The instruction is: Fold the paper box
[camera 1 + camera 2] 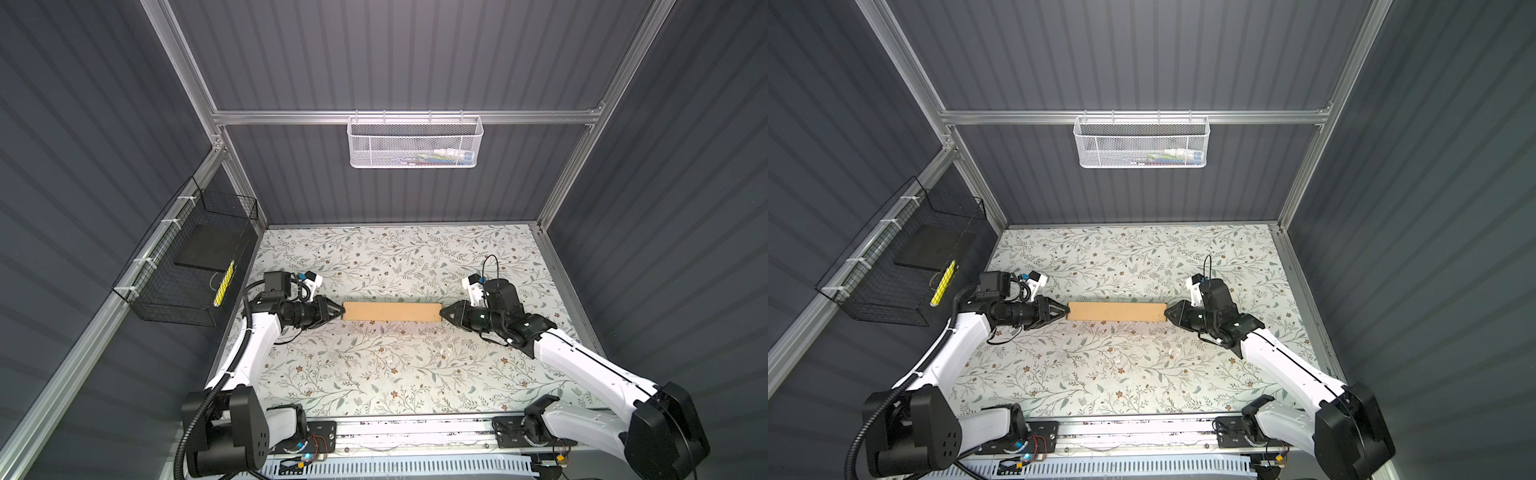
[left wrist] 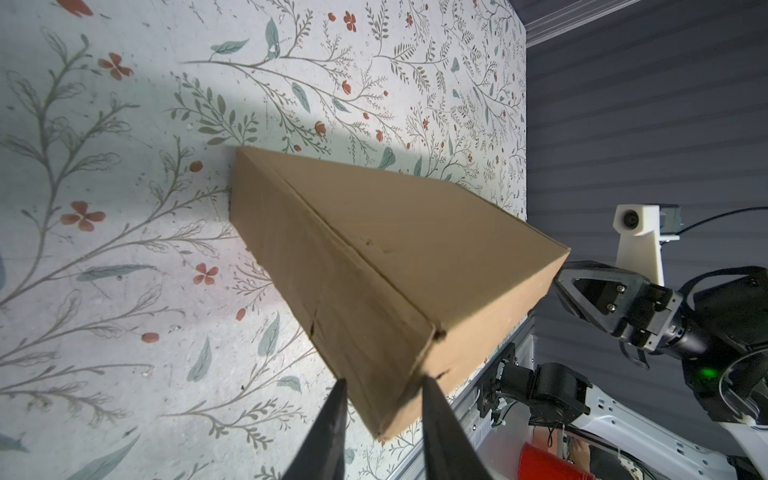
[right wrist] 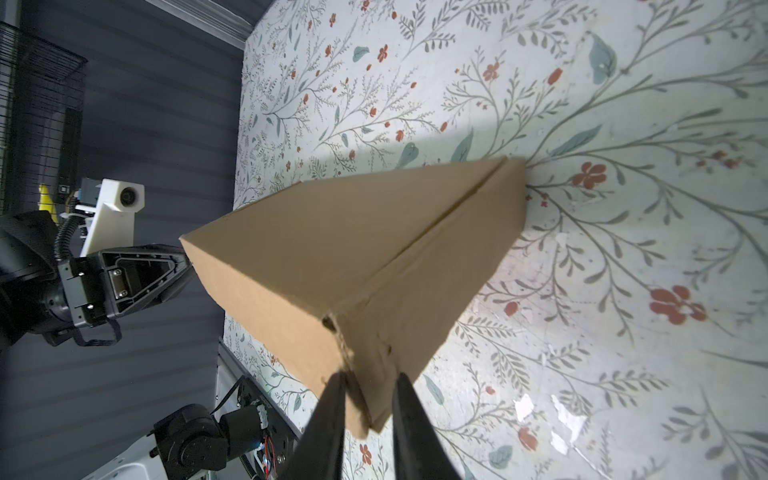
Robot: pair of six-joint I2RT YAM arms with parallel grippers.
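Note:
The paper box (image 1: 392, 311) (image 1: 1116, 311) is a closed brown cardboard mailer in mid-table, turned on edge so its narrow long side faces up in both top views. My left gripper (image 1: 341, 311) (image 1: 1066, 311) is shut on its left end. In the left wrist view the two fingers straddle the near corner of the box (image 2: 395, 249), left gripper (image 2: 382, 380). My right gripper (image 1: 442, 311) (image 1: 1168, 311) is shut on the opposite end. In the right wrist view the right gripper (image 3: 370, 376) pinches the box (image 3: 332, 249) at its corner. Whether the box rests on the table or hangs just above it, I cannot tell.
The floral table cover (image 1: 395, 374) runs from the box to the front rail. A black wire basket (image 1: 195, 266) hangs on the left wall and a white mesh basket (image 1: 415, 143) on the back rail. Small white paper scraps (image 3: 569, 415) lie near the right gripper.

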